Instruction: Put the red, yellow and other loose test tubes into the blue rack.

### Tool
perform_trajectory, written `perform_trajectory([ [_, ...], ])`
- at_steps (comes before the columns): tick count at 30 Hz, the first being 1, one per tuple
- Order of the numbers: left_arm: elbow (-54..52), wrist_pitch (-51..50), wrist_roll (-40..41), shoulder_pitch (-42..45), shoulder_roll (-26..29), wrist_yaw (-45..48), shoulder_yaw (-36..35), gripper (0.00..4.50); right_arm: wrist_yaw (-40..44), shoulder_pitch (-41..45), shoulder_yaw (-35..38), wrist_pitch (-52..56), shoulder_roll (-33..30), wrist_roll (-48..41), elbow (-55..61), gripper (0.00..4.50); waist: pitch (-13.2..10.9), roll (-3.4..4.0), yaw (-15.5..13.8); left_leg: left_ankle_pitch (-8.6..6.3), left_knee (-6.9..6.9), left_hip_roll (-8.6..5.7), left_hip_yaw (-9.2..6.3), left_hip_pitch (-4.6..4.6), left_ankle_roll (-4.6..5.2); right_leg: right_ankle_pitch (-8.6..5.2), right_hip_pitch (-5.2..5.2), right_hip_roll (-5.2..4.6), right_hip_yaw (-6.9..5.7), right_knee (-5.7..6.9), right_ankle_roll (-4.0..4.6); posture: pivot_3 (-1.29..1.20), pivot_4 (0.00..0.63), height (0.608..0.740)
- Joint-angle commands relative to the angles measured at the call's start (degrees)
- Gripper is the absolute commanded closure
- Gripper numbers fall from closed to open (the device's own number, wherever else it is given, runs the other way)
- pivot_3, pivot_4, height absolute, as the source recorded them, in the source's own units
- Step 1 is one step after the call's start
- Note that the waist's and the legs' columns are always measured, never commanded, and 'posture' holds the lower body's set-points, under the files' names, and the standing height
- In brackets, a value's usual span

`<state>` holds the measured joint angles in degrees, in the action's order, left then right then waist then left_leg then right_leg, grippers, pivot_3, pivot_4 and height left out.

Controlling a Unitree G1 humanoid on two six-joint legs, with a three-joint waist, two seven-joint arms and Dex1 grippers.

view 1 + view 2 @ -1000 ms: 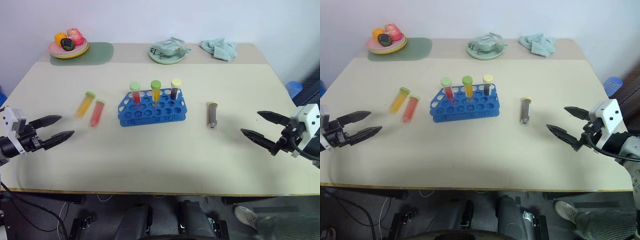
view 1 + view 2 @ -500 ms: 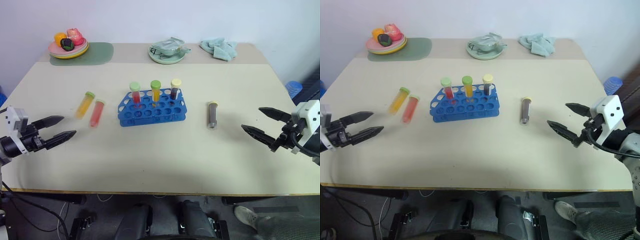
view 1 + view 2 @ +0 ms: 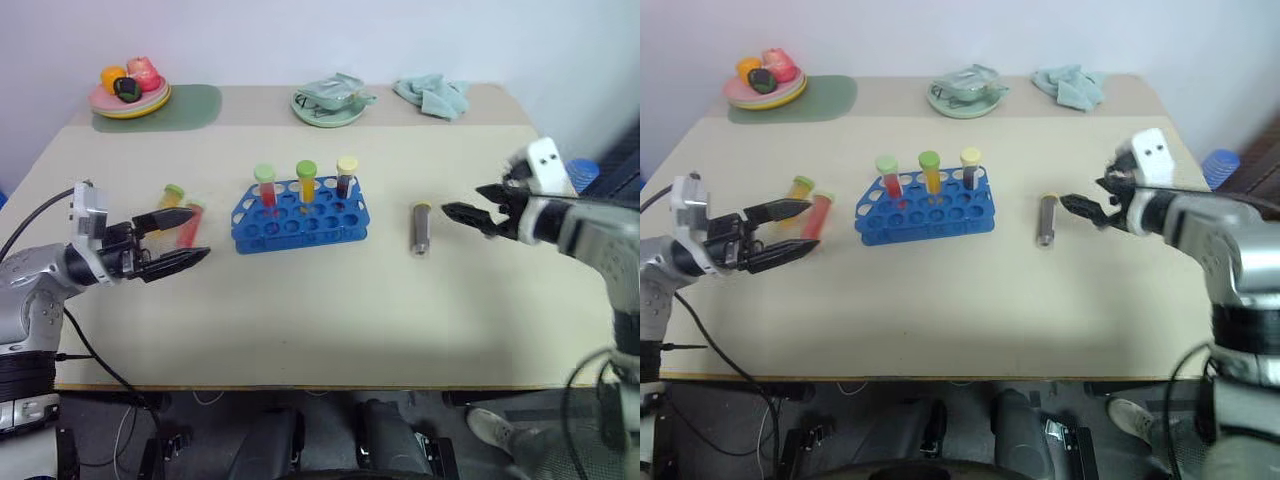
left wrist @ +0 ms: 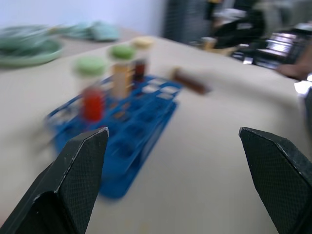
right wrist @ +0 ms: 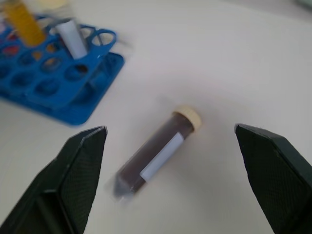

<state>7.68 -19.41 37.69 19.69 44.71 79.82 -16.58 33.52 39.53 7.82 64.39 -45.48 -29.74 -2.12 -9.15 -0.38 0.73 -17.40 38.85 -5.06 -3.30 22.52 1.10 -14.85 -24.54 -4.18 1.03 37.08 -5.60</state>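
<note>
Fingers of the left gripper (image 3: 178, 240) are spread apart and empty, well above the tabletop (image 3: 330, 320), their tips just in front of the red tube (image 3: 189, 224) and yellow tube (image 3: 170, 197), which lie side by side. Right gripper (image 3: 468, 204) is also spread wide and empty, just right of the dark brown tube (image 3: 421, 228) lying flat. Between them stands the blue rack (image 3: 300, 214), three capped tubes upright in its back row.
</note>
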Motion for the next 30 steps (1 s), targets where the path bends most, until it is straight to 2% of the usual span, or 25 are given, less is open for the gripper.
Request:
perform_trajectory([
  [1, -2.1, 1.9, -1.1, 2.3, -0.7, 1.6, 3.0, 0.10, -1.8, 8.2, -2.3, 6.8, 0.7, 2.3, -9.9, 0.20, 0.0, 0.00, 0.0, 0.00, 0.00, -0.01, 0.00, 0.02, 0.00, 0.00, -0.02, 0.00, 0.00, 0.00, 0.00, 0.00, 0.150, 0.740],
  [7, -2.1, 3.0, -2.9, 5.8, -2.7, 2.4, 7.8, 0.10, 0.3, 17.6, -8.2, 10.2, 2.5, 5.7, -24.0, 0.20, 0.0, 0.00, 0.1, 0.00, 0.03, -0.02, 0.00, 0.17, 0.00, 0.00, -0.12, 0.00, -0.03, -0.02, 0.00, 0.00, 0.150, 0.740],
  [13, -1.4, 4.1, -4.1, 7.5, -4.5, 3.3, 10.7, 0.10, 1.2, 22.6, -9.8, 9.4, 5.5, 8.7, -34.2, 0.20, 0.0, 0.01, 0.2, 0.02, 0.05, -0.02, 0.02, 0.20, -0.01, 0.00, -0.18, 0.02, -0.01, 0.03, -0.01, 0.00, 0.150, 0.740],
  [22, -0.2, 4.7, -8.0, 10.5, -5.7, 5.1, 16.8, 0.10, -0.1, 31.5, -9.8, 0.8, 12.5, 14.8, -50.4, 0.20, 0.0, 0.02, 0.4, 0.05, 0.10, -0.02, 0.02, 0.31, -0.06, 0.01, -0.31, 0.05, -0.01, 0.12, -0.02, 0.00, 0.150, 0.740],
  [30, -0.6, 4.6, -9.9, 9.9, -7.1, 3.7, 18.4, 0.10, -1.2, 33.4, -10.9, -7.1, 15.5, 21.1, -60.6, 0.20, 0.0, 0.02, 0.4, 0.07, 0.24, -0.04, 0.00, 0.72, -0.08, 0.01, -0.69, 0.05, -0.03, 0.19, -0.02, 0.00, 0.150, 0.740],
])
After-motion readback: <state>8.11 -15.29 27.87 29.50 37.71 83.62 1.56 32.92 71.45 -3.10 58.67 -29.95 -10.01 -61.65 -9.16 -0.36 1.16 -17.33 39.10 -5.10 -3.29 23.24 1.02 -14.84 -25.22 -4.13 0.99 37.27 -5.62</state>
